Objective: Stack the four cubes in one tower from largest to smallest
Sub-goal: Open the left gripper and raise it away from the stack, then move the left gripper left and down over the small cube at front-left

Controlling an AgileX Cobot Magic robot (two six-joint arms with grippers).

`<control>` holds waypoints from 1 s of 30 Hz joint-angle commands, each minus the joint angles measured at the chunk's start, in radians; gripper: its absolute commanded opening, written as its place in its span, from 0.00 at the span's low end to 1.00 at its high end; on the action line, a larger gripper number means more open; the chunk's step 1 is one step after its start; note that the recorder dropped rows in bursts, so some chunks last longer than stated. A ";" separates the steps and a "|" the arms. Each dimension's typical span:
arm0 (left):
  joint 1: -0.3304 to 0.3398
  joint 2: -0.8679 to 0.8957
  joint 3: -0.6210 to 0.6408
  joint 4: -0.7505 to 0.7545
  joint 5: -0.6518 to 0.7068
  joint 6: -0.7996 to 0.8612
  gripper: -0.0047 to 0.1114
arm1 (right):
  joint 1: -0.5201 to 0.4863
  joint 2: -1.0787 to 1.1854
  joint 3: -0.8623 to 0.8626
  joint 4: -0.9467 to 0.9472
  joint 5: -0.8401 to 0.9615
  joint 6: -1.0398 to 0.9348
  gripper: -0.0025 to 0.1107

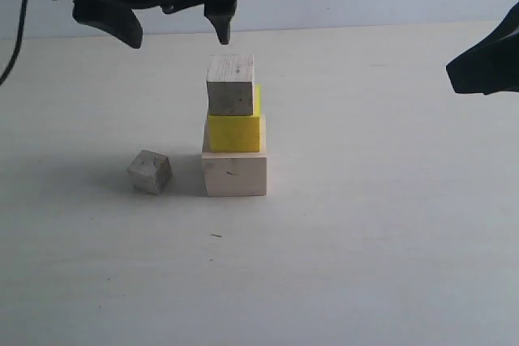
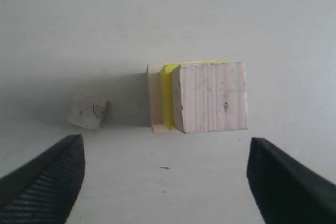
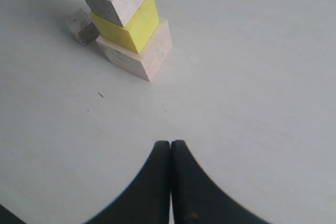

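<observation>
Exterior view puts the tower (image 1: pixel 233 127) at centre frame, three high: base cube (image 1: pixel 235 174) on the table (image 1: pixel 365 265), yellow cube (image 1: pixel 235 132) on that, grey cube (image 1: pixel 230 85) on top. Each tier is narrower than the one below, so every cube has a full flat face under it. The grey cube sits a little off-centre, with a strip of yellow showing along its right side. The last cube (image 1: pixel 149 172) lies on the table left of the base, near it but apart and turned at an angle. It is the one piece not yet stacked.

The left gripper (image 1: pixel 178 38) hangs above the tower in the upper left, jaws spread wide and empty. In the left wrist view its fingers (image 2: pixel 47 182) fill the lower corners, with the tower's top in the middle of the frame. My guess is that it is free to go for the last cube. The right gripper (image 3: pixel 170 182) has its jaws pressed together on nothing. It sits at the right edge of the exterior view, well apart from the cubes — probably parked out of the way.

The base is pale raw wood with crisp edges and faint marks. The yellow cube is painted, smooth and matte. The grey cube shows straight grain lines on top and a darker, weathered front. The last cube is greyish too — scuffed, with dark flecks. All four have hard, flat faces.
</observation>
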 commanded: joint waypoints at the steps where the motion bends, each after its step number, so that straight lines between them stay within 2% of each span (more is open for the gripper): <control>1: -0.003 -0.056 -0.005 0.000 0.012 0.092 0.73 | 0.000 -0.008 0.003 0.002 -0.006 0.000 0.02; 5: -0.003 -0.081 -0.005 0.002 0.012 0.209 0.67 | 0.000 -0.008 0.003 0.002 -0.006 0.000 0.02; 9: -0.003 -0.088 0.014 0.006 0.012 0.326 0.55 | 0.000 -0.008 0.003 0.002 -0.006 0.000 0.02; 13: -0.003 -0.088 0.093 0.020 0.012 0.432 0.42 | 0.000 -0.008 0.003 0.002 -0.008 0.000 0.02; 17: -0.003 -0.093 0.203 0.080 0.012 0.464 0.33 | 0.000 -0.008 0.003 0.002 -0.008 0.000 0.02; 20: -0.003 -0.114 0.295 0.148 0.012 0.440 0.33 | 0.000 -0.008 0.003 0.002 -0.008 0.000 0.02; 28: 0.042 -0.297 0.473 0.149 0.008 0.417 0.33 | 0.000 -0.008 0.003 0.009 -0.008 0.000 0.02; 30: 0.066 -0.357 0.512 0.149 -0.037 0.417 0.33 | 0.000 -0.008 0.003 0.011 -0.008 0.000 0.02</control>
